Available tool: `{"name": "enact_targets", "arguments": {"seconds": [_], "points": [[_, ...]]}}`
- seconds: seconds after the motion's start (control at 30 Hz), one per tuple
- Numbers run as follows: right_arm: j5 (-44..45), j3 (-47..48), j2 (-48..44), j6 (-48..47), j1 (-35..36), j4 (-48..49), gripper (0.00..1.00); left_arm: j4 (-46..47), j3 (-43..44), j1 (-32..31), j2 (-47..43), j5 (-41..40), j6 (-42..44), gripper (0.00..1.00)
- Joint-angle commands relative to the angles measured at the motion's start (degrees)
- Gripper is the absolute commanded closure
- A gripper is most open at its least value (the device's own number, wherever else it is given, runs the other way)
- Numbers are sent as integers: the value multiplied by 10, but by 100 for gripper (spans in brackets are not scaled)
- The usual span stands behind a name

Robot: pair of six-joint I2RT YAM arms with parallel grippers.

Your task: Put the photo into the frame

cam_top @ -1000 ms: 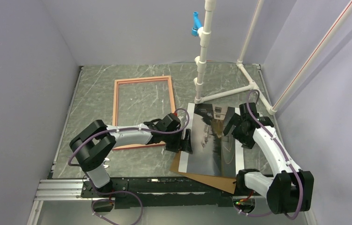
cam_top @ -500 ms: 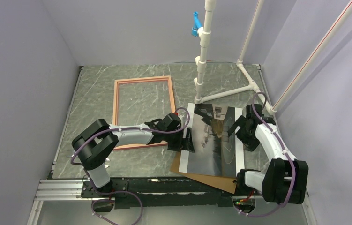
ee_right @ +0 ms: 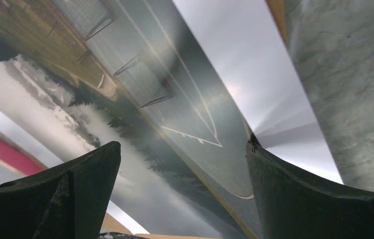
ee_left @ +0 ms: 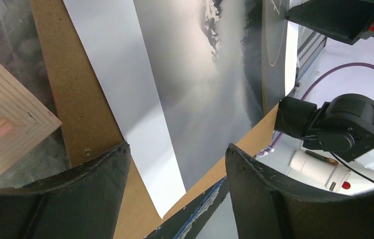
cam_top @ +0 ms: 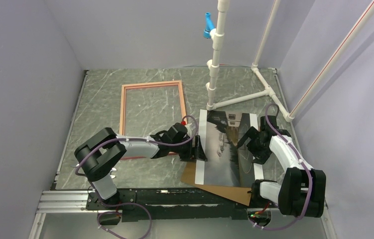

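Note:
The photo [cam_top: 224, 162], a dark cloudy landscape with white bands, lies face up on a brown backing board [cam_top: 220, 190] at the near middle of the table. The salmon frame [cam_top: 123, 112] lies flat to its far left, with nothing inside it. My left gripper [cam_top: 197, 149] is low at the photo's left white band, open; in the left wrist view that gripper [ee_left: 176, 167] straddles the white band of the photo [ee_left: 145, 114] above the board [ee_left: 70, 94]. My right gripper [cam_top: 250, 143] hangs open over the photo's right side, and the photo [ee_right: 175, 109] fills the gap in the right wrist view [ee_right: 182, 164].
A white pipe stand [cam_top: 214, 64] rises just behind the photo, its feet spreading to the right wall. The frame's corner [ee_left: 5, 144] lies close beside my left fingers. The table's near edge and rail [cam_top: 175, 195] run just under the board.
My right gripper has swung out to the right and come back lower over the photo's right part. My left jaws have narrowed a little and shifted slightly along the photo's left edge.

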Motion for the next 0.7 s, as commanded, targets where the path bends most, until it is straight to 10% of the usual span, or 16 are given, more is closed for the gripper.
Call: {"name": "enact_targets", "arguments": {"seconds": [0.0,0.67], "points": [[-51,-19,-22,-4,-1,19,3,100,-22,-6,-40,19,-31,28],[-150,-97,-18,2,0,98,4,103,-75,-5,-59,-34,-69,32]]}}
